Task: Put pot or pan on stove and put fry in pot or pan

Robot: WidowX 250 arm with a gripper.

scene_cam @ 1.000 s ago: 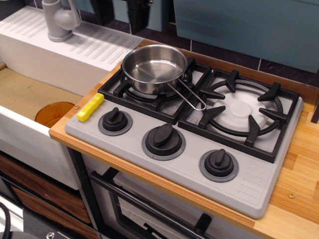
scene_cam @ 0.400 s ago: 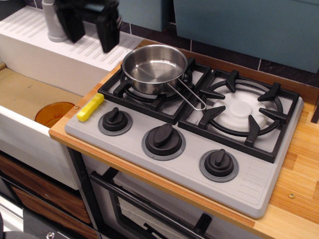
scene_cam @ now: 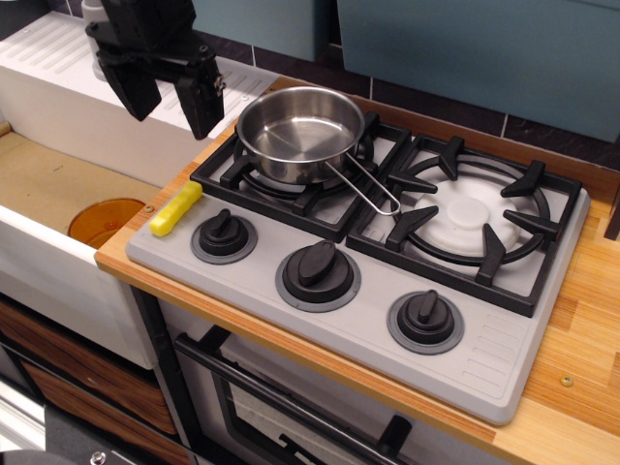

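Sitting pan [scene_cam: 300, 131] on stove [scene_cam: 387, 242], fry [scene_cam: 175, 208] beside, gripper [scene_cam: 170, 102] seemingly open

Orange disc [scene_cam: 105, 221] lying in sink basin [scene_cam: 44, 184], near its right wall. White ridged drainboard [scene_cam: 58, 58] sitting behind sink w/ grey faucet base. Wooden surface [scene_cam: 581, 320] running alongside; oven door handle [scene_cam: 291, 407] showing below.

Faucet [scene_cam: 94, 12] mostly behind gripper [scene_cam: 170, 97]

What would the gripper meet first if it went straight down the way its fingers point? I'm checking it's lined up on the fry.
Probably the fry, or the stove edge right by it; depth is unclear.
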